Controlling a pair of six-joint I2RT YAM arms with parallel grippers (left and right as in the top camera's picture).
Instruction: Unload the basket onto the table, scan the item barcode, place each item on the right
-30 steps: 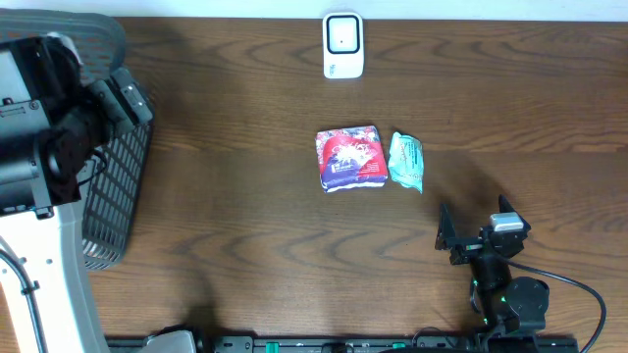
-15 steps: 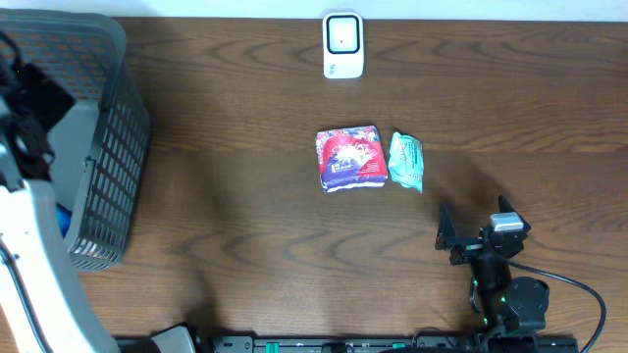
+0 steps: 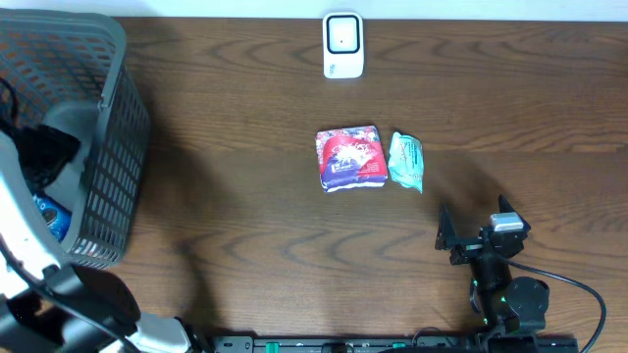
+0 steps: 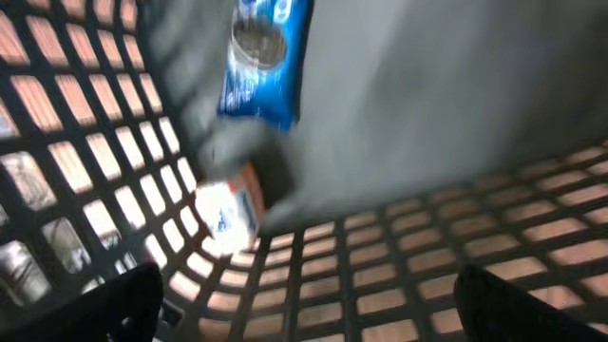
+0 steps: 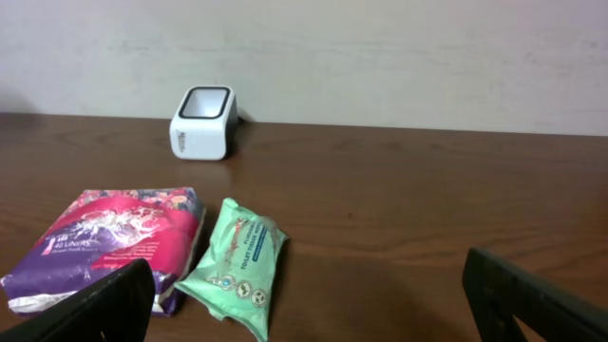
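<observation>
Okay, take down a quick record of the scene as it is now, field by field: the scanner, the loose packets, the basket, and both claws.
scanner: white scanner, far side, centre
loose items: red and purple packet and green packet, side by side in the middle
basket: grey basket on the left arm's side, blue packet inside
left claw: open, empty, down inside the basket
right claw: open, empty, near side, facing the two packets
</observation>
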